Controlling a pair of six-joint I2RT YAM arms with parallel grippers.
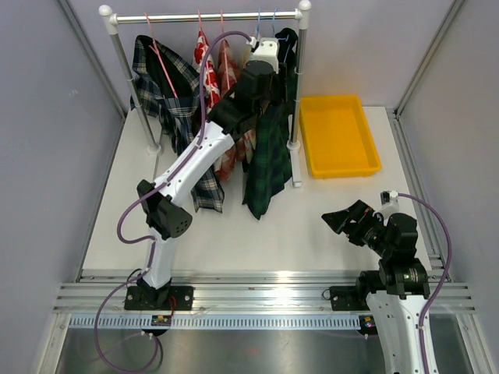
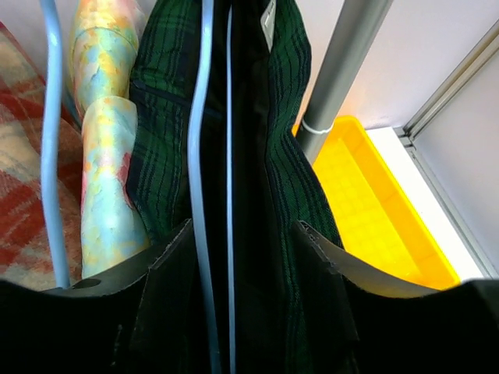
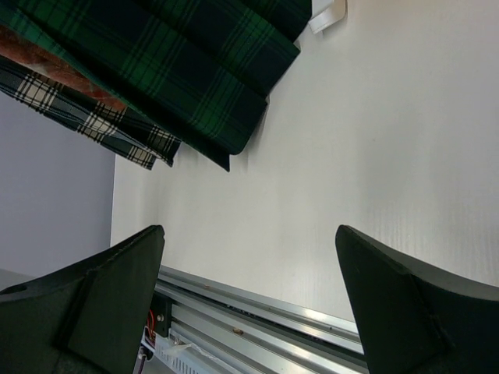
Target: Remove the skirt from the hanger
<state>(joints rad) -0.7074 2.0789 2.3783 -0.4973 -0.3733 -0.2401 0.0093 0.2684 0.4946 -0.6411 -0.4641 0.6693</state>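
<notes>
Green plaid skirt [image 1: 265, 167] hung at right end of rack rail [image 1: 203, 15], about 12 o'clock from table [image 1: 312, 249] centre, hem down over the tabletop. In the left wrist view the skirt's waist [image 2: 288, 156] sat on a pale blue wire hanger [image 2: 199, 156], its wires running down through the dark fold. Which blue hook on the rail belonged to it was hard to tell from above.

Left gripper [image 2: 243, 227] was up at the skirt's top, fingers parted, one each side of the waist and hanger wires, not squeezed together.

At 9 o'clock of the skirt hung a red-and-white plaid garment [image 1: 204, 47], and further out a navy-and-white plaid one [image 1: 168, 86]. Rack post [image 2: 343, 70] stood just beside the skirt at 3 o'clock, yellow tray [image 1: 343, 171] beyond it on the table.

Right gripper [image 1: 341, 216] hung low over the table at 5 o'clock of the skirt, well apart, fingers spread wide, holding nothing; its camera saw the skirt hem [image 3: 195, 86].
</notes>
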